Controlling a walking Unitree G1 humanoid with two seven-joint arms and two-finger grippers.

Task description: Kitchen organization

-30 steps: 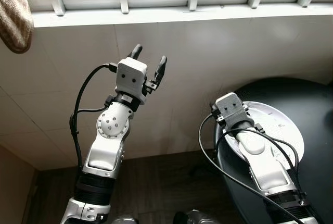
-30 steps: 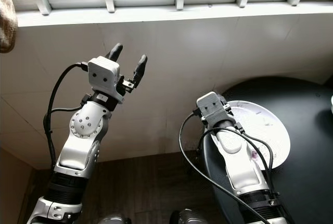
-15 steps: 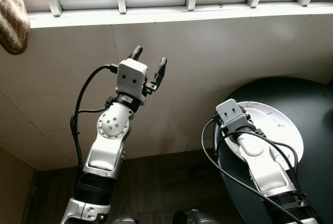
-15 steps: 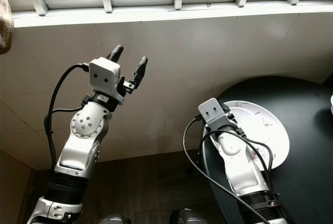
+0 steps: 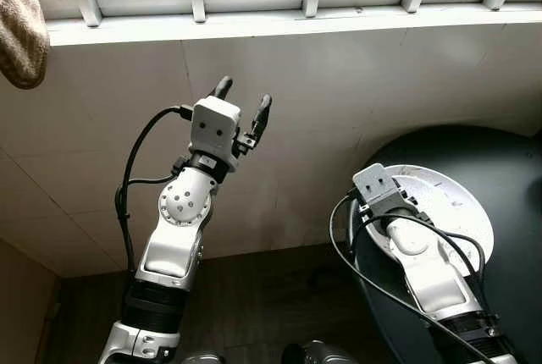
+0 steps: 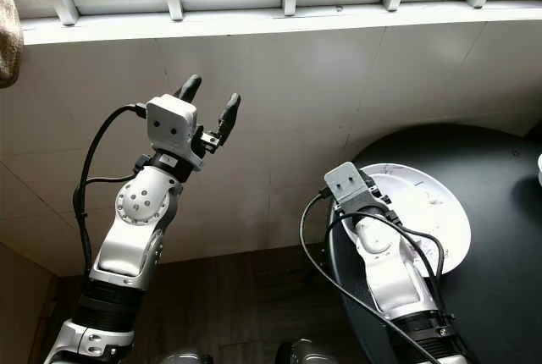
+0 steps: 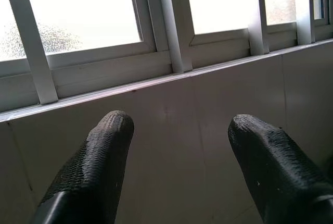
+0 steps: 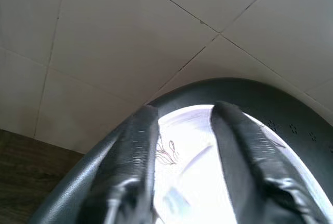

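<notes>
Left pincer [image 5: 243, 103]: raised before the tiled wall [image 5: 356, 76], fingers apart, holding nothing.
Right pincer [image 8: 183, 130]: over the white plate [image 5: 461, 203] on the tabletop [image 5: 517, 178], fingers parted, holding nothing.

The white plate [image 5: 457, 203] is looking glossy and smooth, like glazed ceramic, lying on a matt black bench [image 5: 508, 169]. The left gripper [image 7: 179, 146] is showing fingers [image 7: 104, 156] of rough, pebbled black rubber. The arms are gleaming in smooth silver metal. The wall tiles [image 5: 339, 85] are appearing satin-smooth, and the floor [image 5: 254, 305] is showing dark wood grain.
</notes>
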